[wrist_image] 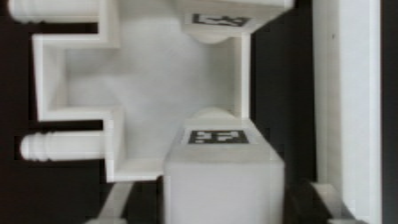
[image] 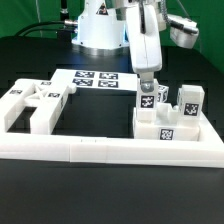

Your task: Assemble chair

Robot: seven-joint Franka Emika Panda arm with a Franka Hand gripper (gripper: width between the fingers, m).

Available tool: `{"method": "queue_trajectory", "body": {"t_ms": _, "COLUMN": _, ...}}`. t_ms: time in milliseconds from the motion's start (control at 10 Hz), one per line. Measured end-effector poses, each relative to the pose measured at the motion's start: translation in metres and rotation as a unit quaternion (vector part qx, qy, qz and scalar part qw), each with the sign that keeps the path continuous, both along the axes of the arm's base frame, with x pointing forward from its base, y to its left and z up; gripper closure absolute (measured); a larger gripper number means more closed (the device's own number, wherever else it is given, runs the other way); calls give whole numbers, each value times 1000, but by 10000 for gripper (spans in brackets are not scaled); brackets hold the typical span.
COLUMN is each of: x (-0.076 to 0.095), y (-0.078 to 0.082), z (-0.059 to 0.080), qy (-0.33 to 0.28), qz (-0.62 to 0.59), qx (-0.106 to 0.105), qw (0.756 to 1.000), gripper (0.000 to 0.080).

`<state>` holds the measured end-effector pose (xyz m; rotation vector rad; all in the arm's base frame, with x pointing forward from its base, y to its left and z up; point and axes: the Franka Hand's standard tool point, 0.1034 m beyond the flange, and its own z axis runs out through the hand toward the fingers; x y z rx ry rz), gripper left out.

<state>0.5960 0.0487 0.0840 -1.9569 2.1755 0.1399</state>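
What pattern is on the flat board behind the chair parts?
Black-and-white square tags printed on the white marker board; the exterior view shows it best.

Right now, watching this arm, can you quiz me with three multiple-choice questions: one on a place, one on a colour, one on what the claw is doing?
1. The gripper hangs over: A the marker board; B the slab at the exterior view's right; C the loose part at its left.
2. The chair parts are: A red; B blue; C white.
3. The gripper is: A shut on a white bar; B wide open, empty; C out of view.
Answers: B, it stands above that slab; C, every part is white; A, the wrist view shows the bar between its jaws.
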Motion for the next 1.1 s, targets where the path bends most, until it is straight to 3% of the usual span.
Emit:
{"method": "queue_trajectory", "body": {"t_ms": 100, "x": 0, "y": 0, "z": 0, "qy": 0, "qz": 3, "qx": 0, "qw": 1000, "gripper": 515}}
{"method": "queue_trajectory", "body": {"t_ms": 200, "x": 0, "y": 0, "z": 0, "qy": -1, "qz": 7, "qx": -1, "qw": 1000, "gripper": 334}}
{"method": "queue_trajectory", "body": {"t_ms": 300, "x": 0, "y": 0, "z": -1, "qy": -4, "qz": 20, "qx": -2, "qw": 1000, "gripper": 203}}
{"method": "queue_trajectory", "body": {"t_ms": 600, "x": -2, "y": 2, "z": -1, "qy": -14, "qz": 103, "qx": -11, "qw": 995, "gripper": 161}}
{"method": "queue_trajectory", "body": {"t_ms": 1000, "x": -2, "y": 2, "z": -1, "qy": -40, "qz": 236, "qx": -24, "qw": 971, "gripper": 151}}
{"method": "queue_trajectory", "body": {"t_ms": 1100, "x": -2, "y": 2, "z": 0, "qy": -37, "qz": 275, "qx": -36, "qw": 960, "gripper": 151}}
